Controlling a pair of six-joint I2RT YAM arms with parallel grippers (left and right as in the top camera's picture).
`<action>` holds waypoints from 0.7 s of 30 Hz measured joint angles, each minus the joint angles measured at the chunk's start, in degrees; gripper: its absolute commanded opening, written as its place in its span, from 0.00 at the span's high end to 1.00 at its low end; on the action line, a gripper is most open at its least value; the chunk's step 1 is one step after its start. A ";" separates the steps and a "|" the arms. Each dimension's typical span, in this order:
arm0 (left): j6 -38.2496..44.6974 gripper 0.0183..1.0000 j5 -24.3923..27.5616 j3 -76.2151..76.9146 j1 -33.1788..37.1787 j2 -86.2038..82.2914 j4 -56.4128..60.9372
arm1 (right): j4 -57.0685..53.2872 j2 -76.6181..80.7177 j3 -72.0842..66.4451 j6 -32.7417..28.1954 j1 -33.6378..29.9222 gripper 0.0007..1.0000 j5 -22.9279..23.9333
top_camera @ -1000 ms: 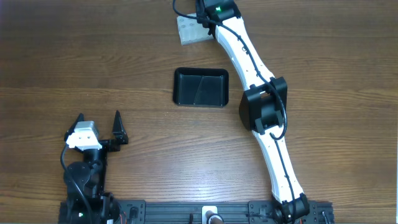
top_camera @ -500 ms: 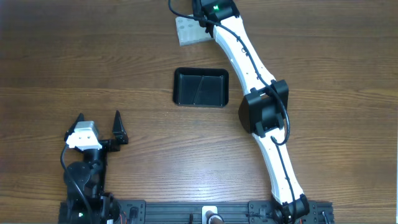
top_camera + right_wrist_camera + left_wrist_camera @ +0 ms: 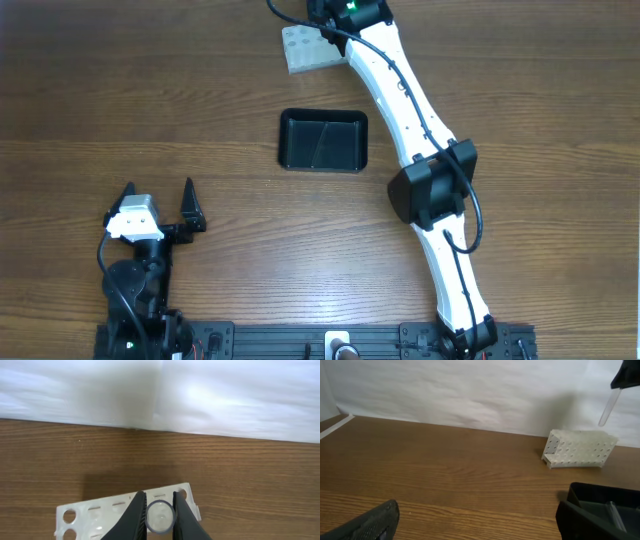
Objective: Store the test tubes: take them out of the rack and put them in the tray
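Above one end of the rack the right jaws are closed narrowly on a test tube, pinching it just under its open rim. The tube hangs upright with its rounded tip just clear of the rack's top. The tray sits on the counter a short way from the rack, on the side towards the arm bases, and one other tube lies slanted in it. The left jaws are spread wide and hold nothing, well apart from the rack near that arm's base.

The main risk is the grip. The jaws hold a smooth, round tube high up, so a quick swing away from the rack could make it pivot or slide out and roll on the counter.

A sideways move made too low could catch the tip on the rack's edge. The rack looks light, so that would likely tip or drag it, or lever the tube out of the jaws.

At the tray, the tube goes from hanging upright to lying flat. If it is let go while steep or high, it may bounce over the low wall or hit the other tube. If it comes down off-centre, the tip may strike the tray's rim.
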 measured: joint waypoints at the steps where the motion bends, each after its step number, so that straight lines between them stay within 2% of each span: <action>1: -0.02 0.00 0.00 0.00 0.00 0.00 0.00 | -0.44 -0.42 0.00 0.02 0.11 0.89 0.00; 7: 0.00 0.01 0.00 0.00 0.00 0.00 0.00 | -7.21 -3.48 0.00 0.74 1.07 0.89 0.02; 13: -0.02 0.00 0.00 0.00 0.00 0.00 0.00 | -20.06 -5.29 0.00 5.33 2.03 0.92 -0.46; 21: -0.02 0.00 0.00 0.00 0.00 0.00 0.00 | -31.28 -5.29 0.00 13.92 2.49 0.95 -5.35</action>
